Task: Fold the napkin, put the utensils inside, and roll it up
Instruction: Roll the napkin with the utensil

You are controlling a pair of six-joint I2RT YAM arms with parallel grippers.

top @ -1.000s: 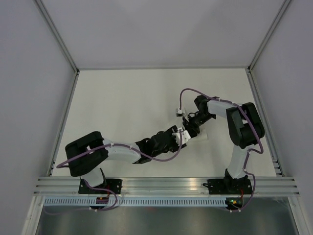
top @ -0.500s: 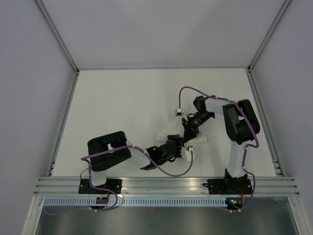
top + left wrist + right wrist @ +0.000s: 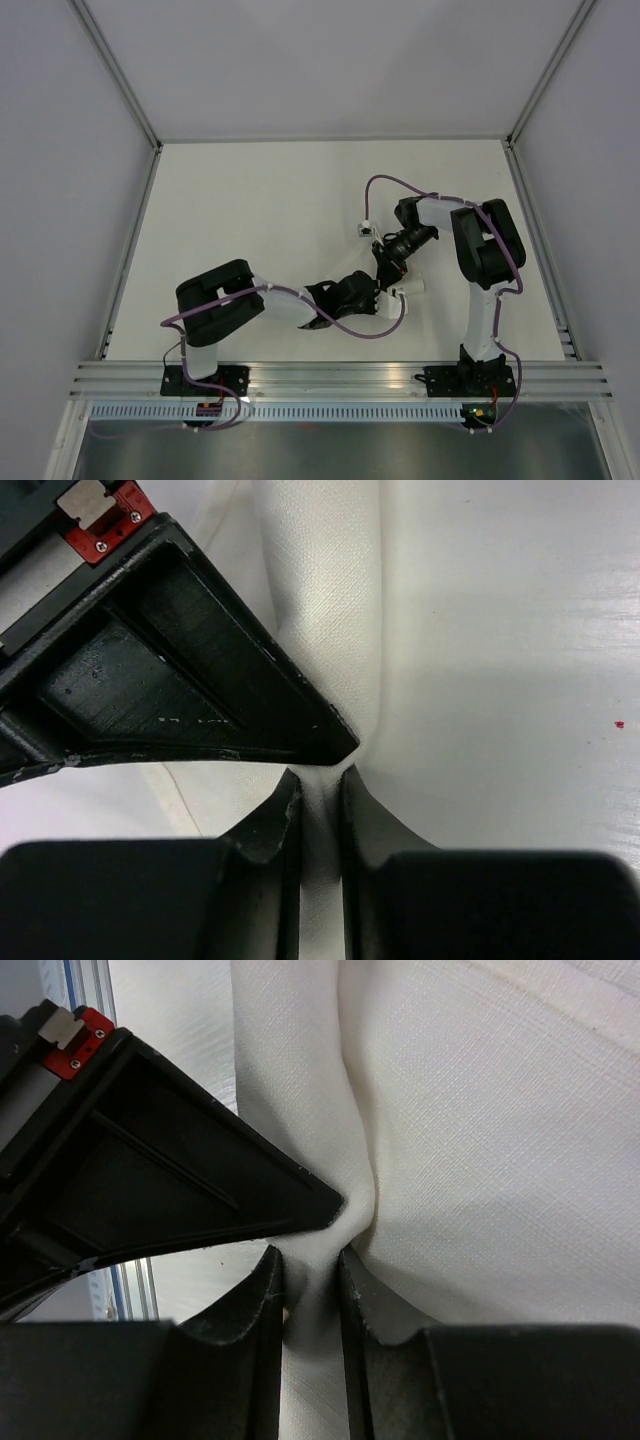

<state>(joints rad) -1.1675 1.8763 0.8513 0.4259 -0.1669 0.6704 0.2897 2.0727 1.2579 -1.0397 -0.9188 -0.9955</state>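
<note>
Both grippers are pinching the napkin [image 3: 480, 1140]. In its wrist view, the left gripper [image 3: 318, 780] is holding its two dark fingers nearly pressed together, with a narrow ridge of the white woven cloth caught between the tips; the cloth is running up from there in a long fold. The right gripper [image 3: 310, 1260] is squeezing a similar raised pleat, and the fabric is bunching and creasing just above its tips.

From above, the two arms are meeting right of the middle of the table [image 3: 250, 200], nearer its near edge than its far one, with the grippers just beside each other. The napkin is lying gathered there, only a small white bit showing beside the grippers. Its outline is hard to tell against the white tabletop.
</note>
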